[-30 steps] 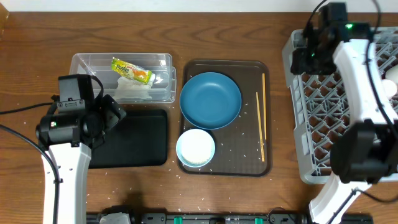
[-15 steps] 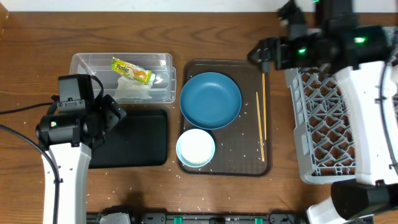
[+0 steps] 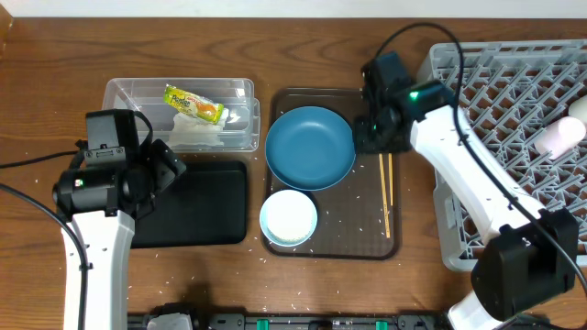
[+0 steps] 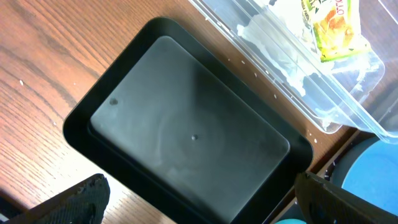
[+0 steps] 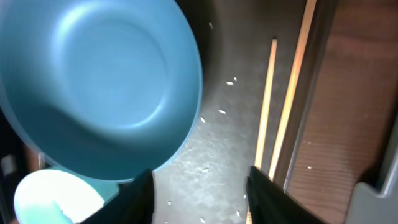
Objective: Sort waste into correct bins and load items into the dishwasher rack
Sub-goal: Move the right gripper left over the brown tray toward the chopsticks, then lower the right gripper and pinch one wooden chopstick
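Blue plate sat in the 12 o'clock half of the brown tray, flat and empty. White bowl was at the plate's 7 o'clock, rims just about touching. Chopsticks lay side by side at the plate's 3 o'clock, running 12 to 6 along the tray's edge. Rice grains were scattered on the tray floor between plate and chopsticks, with a few more on the wooden table.

Right gripper hung over the tray at the plate's 2 o'clock. Its jaws were spread with nothing between them, one finger toward the plate rim, the other toward the chopsticks. It wasn't touching the tray.

Grey rack was at the table's 3 o'clock, with a white cup lying in it.

Clear tub was at the plate's 9 o'clock and held the snack wrapper and the tissue. Black tub was right at its 6 o'clock, nothing inside but a speck or two. Left gripper hung above the black tub, jaws wide apart, holding nothing.
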`<state>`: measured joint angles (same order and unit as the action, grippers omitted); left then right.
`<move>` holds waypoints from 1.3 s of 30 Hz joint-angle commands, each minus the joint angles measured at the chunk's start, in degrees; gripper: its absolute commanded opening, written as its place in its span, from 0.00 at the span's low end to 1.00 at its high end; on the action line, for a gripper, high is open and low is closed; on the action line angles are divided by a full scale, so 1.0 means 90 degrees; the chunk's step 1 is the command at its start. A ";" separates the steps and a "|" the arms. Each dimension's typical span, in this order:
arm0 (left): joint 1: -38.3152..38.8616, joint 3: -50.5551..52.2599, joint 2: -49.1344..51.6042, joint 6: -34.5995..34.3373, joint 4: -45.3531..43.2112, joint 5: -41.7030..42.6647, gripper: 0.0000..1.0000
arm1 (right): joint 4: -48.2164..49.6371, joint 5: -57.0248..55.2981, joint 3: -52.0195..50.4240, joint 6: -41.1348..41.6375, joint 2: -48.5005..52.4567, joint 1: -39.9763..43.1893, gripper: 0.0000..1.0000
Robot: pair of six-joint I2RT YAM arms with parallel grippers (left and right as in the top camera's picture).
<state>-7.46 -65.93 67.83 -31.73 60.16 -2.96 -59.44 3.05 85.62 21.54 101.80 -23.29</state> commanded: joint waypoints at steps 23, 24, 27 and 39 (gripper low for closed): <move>-0.0032 -0.0080 0.0029 -0.0010 0.0022 -0.0010 0.98 | 0.1545 -0.0716 -0.2118 0.0221 0.0027 -0.0041 0.37; -0.0032 -0.0080 0.0029 -0.0010 0.0022 -0.0010 0.98 | 0.1586 -0.0719 -0.2127 0.0221 0.0027 -0.0041 0.37; -0.0032 -0.0080 0.0029 -0.0010 0.0022 -0.0010 0.98 | 0.1758 -0.0755 -0.2208 0.0221 0.0027 -0.0041 0.37; -0.0032 -0.0080 0.0029 -0.0010 0.0022 -0.0010 0.98 | 0.2331 -0.0879 -0.2528 0.0221 0.0032 -0.0041 0.37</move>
<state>-7.46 -65.93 67.83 -31.73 60.16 -2.96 -38.94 -3.68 63.18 23.29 101.80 -23.29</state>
